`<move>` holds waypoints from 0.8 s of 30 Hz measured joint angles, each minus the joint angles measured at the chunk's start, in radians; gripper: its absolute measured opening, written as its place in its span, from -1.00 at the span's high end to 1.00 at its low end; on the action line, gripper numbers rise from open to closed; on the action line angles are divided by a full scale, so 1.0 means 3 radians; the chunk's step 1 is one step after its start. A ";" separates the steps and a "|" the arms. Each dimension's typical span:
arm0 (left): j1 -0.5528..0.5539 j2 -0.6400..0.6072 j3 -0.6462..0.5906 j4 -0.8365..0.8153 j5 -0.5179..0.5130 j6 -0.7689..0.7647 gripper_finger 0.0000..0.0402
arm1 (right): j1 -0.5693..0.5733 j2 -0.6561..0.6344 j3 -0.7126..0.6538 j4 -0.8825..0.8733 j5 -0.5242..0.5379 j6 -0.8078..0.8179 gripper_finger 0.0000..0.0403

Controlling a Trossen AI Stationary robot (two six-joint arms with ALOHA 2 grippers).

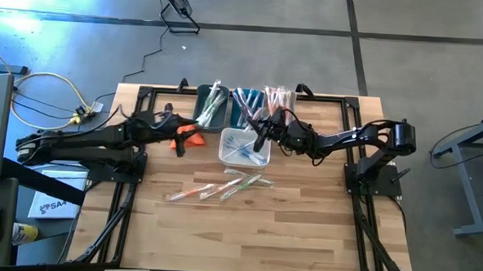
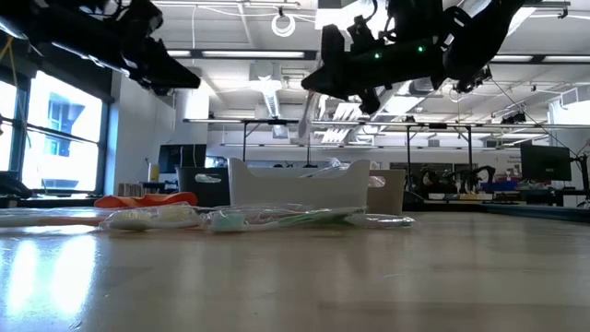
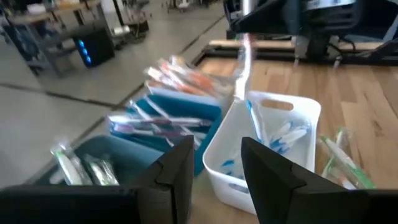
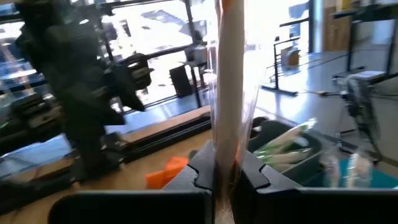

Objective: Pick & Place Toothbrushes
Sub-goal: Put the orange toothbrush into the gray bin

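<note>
My right gripper (image 1: 260, 135) hangs over the white bin (image 1: 243, 149) and is shut on one pale-handled toothbrush (image 4: 227, 93) in a clear wrapper. The bin holds several blue-handled toothbrushes (image 3: 273, 134). My left gripper (image 1: 179, 131) is open and holds nothing. It hovers beside the orange folded cloth (image 1: 190, 136), left of the bin. Several wrapped toothbrushes (image 1: 219, 188) lie flat on the table nearer the near edge. At the far edge are bins of green (image 1: 212, 108), blue (image 1: 247, 107) and orange-pink (image 1: 277, 99) toothbrushes. My right gripper pinches the wrapped toothbrush between its two fingers (image 4: 205, 171), gripping the handle (image 4: 227, 146); which end, I cannot tell. The toothbrush hangs upright across the fingers. In the left wrist view it hangs lifted clear, its lower end (image 3: 240, 93) above the white bin's far rim.
The three sorting bins stand side by side along the table's far edge. The table's black frame (image 1: 341, 99) rims the wooden top. Bare wood (image 1: 245, 234) lies toward the near edge. Cables and a box sit off the table's left side (image 1: 55, 103).
</note>
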 joint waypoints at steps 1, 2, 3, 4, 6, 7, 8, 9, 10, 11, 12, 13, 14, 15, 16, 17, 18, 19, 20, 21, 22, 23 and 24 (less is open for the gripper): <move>0.0001 -0.0082 -0.0010 -0.0026 -0.0001 0.0032 0.36 | -0.0005 -0.0037 0.0000 -0.0041 0.0107 0.0000 0.94; 0.0001 -0.0160 -0.0011 -0.0062 -0.0005 0.0062 0.36 | -0.0013 -0.0088 0.0000 -0.0128 0.0229 -0.0001 0.94; 0.0001 -0.0239 -0.0011 -0.0114 -0.0007 0.0078 0.36 | -0.0031 -0.0141 0.0000 -0.0231 0.0353 -0.0005 0.94; 0.0001 -0.0313 -0.0011 -0.0158 -0.0007 0.0080 0.36 | -0.0040 -0.0178 0.0000 -0.0309 0.0477 -0.0005 0.94; 0.0000 -0.0434 -0.0011 -0.0195 -0.0008 0.0077 0.36 | -0.0075 -0.0263 0.0000 -0.0531 0.0743 -0.0001 0.95; 0.0000 -0.0484 -0.0011 -0.0223 -0.0008 0.0077 0.36 | -0.0100 -0.0298 0.0000 -0.0639 0.0847 0.0006 0.95; 0.0000 -0.0529 -0.0011 -0.0259 -0.0008 0.0067 0.36 | -0.0124 -0.0319 0.0000 -0.0710 0.0923 0.0036 0.95; 0.0000 -0.0565 -0.0011 -0.0290 -0.0008 0.0064 0.36 | -0.0155 -0.0326 0.0000 -0.0754 0.0965 0.0095 0.95; 0.0000 -0.0593 -0.0011 -0.0316 -0.0008 0.0064 0.36 | -0.0192 -0.0329 0.0000 -0.0798 0.0978 0.0168 0.95; 0.0000 -0.0612 -0.0011 -0.0342 -0.0008 0.0063 0.36 | -0.0234 -0.0329 0.0000 -0.0854 0.0976 0.0239 0.94; 0.0000 -0.0624 -0.0011 -0.0369 -0.0008 0.0063 0.36 | -0.0279 -0.0328 0.0000 -0.0921 0.0970 0.0303 0.94; 0.0000 -0.0630 -0.0011 -0.0378 -0.0008 0.0063 0.36 | -0.0323 -0.0326 0.0000 -0.0994 0.0953 0.0357 0.94; 0.0000 -0.0631 -0.0011 -0.0375 -0.0007 0.0063 0.36 | -0.0365 -0.0326 0.0000 -0.1064 0.0928 0.0417 0.94; 0.0000 -0.0631 -0.0011 -0.0375 -0.0008 0.0063 0.36 | -0.0404 -0.0326 0.0000 -0.1148 0.0919 0.0488 0.95; 0.0000 -0.0631 -0.0011 -0.0375 -0.0007 0.0063 0.36 | -0.0443 -0.0326 0.0000 -0.1238 0.0919 0.0554 0.95; 0.0000 -0.0631 -0.0011 -0.0373 -0.0007 0.0062 0.36 | -0.0478 -0.0326 0.0000 -0.1320 0.0916 0.0609 0.95; 0.0000 -0.0631 -0.0011 -0.0373 -0.0007 0.0061 0.36 | -0.0513 -0.0324 0.0000 -0.1373 0.0906 0.0666 0.95; 0.0000 -0.0630 -0.0011 -0.0373 -0.0007 0.0061 0.36 | -0.0546 -0.0323 0.0000 -0.1389 0.0876 0.0699 0.94; 0.0000 -0.0629 -0.0011 -0.0373 -0.0007 0.0062 0.36 | -0.0578 -0.0323 0.0000 -0.1381 0.0809 0.0730 0.94; 0.0000 -0.0627 -0.0011 -0.0370 -0.0007 0.0064 0.36 | -0.0609 -0.0324 0.0000 -0.1369 0.0723 0.0758 0.94; 0.0000 -0.0626 -0.0011 -0.0369 -0.0007 0.0066 0.36 | -0.0637 -0.0324 0.0000 -0.1370 0.0647 0.0773 0.94; 0.0000 -0.0626 -0.0011 -0.0370 -0.0007 0.0066 0.36 | -0.0658 -0.0315 0.0000 -0.1371 0.0597 0.0777 0.95; 0.0000 -0.0626 -0.0011 -0.0370 -0.0007 0.0066 0.36 | -0.0670 -0.0291 0.0000 -0.1365 0.0574 0.0779 0.95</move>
